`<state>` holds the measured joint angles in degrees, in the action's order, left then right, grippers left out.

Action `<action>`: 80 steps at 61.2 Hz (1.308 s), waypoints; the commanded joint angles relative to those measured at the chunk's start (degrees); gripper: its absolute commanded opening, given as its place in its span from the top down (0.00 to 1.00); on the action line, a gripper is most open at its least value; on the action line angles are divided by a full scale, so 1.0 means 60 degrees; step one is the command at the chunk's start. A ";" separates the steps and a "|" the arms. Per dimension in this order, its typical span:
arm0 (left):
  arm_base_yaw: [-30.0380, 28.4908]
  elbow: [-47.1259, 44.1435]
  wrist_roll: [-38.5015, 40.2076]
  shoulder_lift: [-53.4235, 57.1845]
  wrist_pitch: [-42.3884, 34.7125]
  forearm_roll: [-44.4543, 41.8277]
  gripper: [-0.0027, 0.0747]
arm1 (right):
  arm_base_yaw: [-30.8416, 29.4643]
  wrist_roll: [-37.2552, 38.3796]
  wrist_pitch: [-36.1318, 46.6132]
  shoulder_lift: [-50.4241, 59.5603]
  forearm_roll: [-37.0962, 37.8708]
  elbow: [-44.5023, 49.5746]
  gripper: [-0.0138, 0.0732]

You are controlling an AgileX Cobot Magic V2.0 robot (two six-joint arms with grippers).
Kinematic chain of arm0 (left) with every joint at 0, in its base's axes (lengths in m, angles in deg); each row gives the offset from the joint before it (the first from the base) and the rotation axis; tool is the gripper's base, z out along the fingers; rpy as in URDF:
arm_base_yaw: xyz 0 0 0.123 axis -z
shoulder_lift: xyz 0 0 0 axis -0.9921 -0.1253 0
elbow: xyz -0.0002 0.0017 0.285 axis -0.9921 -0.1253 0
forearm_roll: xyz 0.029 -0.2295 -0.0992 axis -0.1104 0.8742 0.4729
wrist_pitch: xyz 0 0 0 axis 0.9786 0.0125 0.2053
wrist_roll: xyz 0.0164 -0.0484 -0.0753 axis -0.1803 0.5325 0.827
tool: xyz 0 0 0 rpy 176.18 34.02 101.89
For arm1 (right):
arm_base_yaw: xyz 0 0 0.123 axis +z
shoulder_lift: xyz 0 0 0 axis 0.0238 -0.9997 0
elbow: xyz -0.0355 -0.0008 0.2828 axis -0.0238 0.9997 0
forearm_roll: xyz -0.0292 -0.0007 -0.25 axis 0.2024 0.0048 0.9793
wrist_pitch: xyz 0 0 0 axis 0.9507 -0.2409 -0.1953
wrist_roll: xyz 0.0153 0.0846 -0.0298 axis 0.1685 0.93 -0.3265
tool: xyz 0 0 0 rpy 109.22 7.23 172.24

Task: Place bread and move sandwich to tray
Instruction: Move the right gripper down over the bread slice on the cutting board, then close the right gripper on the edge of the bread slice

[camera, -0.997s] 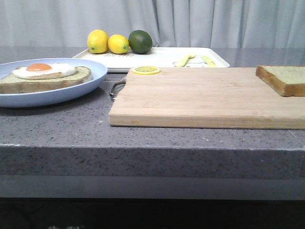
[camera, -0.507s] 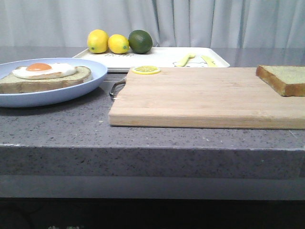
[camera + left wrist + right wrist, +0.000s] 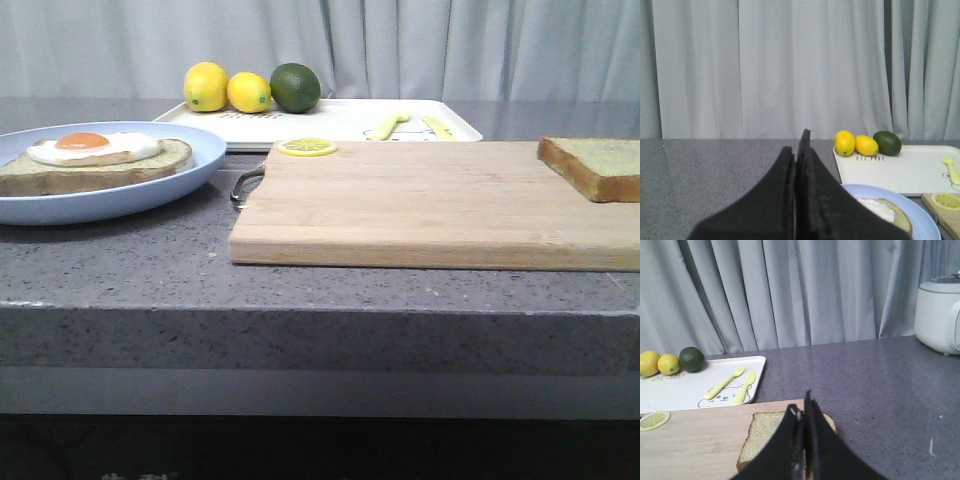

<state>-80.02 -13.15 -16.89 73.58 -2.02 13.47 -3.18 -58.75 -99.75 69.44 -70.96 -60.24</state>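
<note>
The bread (image 3: 598,165) lies flat on the right end of the wooden cutting board (image 3: 420,205); it also shows in the right wrist view (image 3: 765,437), just beyond my right gripper (image 3: 802,407), which is shut and empty. The sandwich (image 3: 95,160), one slice bearing a fried egg, sits on the light-blue plate (image 3: 150,195) at the left. In the left wrist view my left gripper (image 3: 796,142) is shut and empty, with the sandwich (image 3: 892,215) and the plate (image 3: 920,215) partly hidden behind it. The white tray (image 3: 340,120) lies at the back. Neither gripper shows in the front view.
Two lemons (image 3: 205,86) and a lime (image 3: 295,87) sit on the tray's left end, a yellow fork (image 3: 388,125) and knife (image 3: 437,127) on its right. A lemon slice (image 3: 307,147) lies on the board's far left corner. A white appliance (image 3: 939,317) stands far right.
</note>
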 commanded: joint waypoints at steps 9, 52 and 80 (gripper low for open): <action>-0.0005 0.1810 -0.0198 -0.1616 0.0791 0.0444 0.99 | -0.0032 -0.0012 -0.1157 -0.2362 0.0044 -0.2093 0.92; -0.0005 0.1809 -0.0198 -0.2956 0.0769 0.0595 0.64 | -0.0032 -0.0023 -0.1836 -0.4774 0.0200 -0.2228 0.46; 0.0115 0.1809 -0.0198 -0.2957 0.0615 0.0788 0.41 | -0.0029 -0.0023 -0.2256 -0.5104 0.0082 -0.2705 0.17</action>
<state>-80.02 -4.16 -17.85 56.73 6.69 17.22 -3.18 -58.75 -115.52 40.72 -70.96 -72.84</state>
